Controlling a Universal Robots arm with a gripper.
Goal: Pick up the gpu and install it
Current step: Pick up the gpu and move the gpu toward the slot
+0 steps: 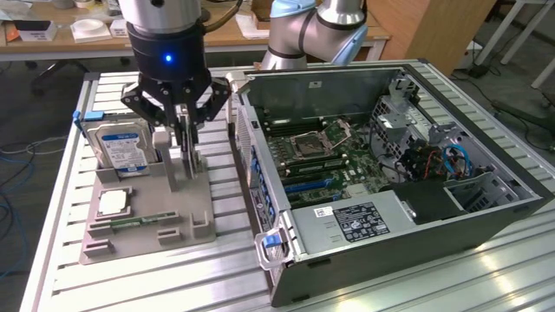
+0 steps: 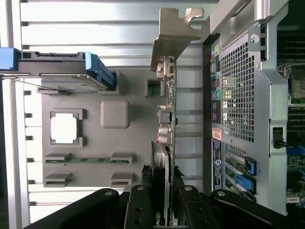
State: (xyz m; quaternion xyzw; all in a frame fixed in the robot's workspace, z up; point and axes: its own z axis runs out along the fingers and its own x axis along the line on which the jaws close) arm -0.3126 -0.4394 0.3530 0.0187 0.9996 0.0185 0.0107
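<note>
1 gripper (image 1: pixel 186 166) clamped on the gpu (image 2: pixel 169 114). The card stands on edge at the gray fixture tray (image 1: pixel 147 224), near the hard drive (image 1: pixel 121 146), just outside the open PC case (image 1: pixel 390 214). Tray and case sit on a slatted aluminium table (image 1: pixel 130 286). Wooden desk (image 1: pixel 52 49) behind it, cables (image 1: pixel 17 153) on the floor.

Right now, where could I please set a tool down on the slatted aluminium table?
Bare slats border the grey parts holder's near edge, and the open black computer case at the exterior view's lower right. Between holder and case is crowded: the gripper clamps the green gpu card.
</note>
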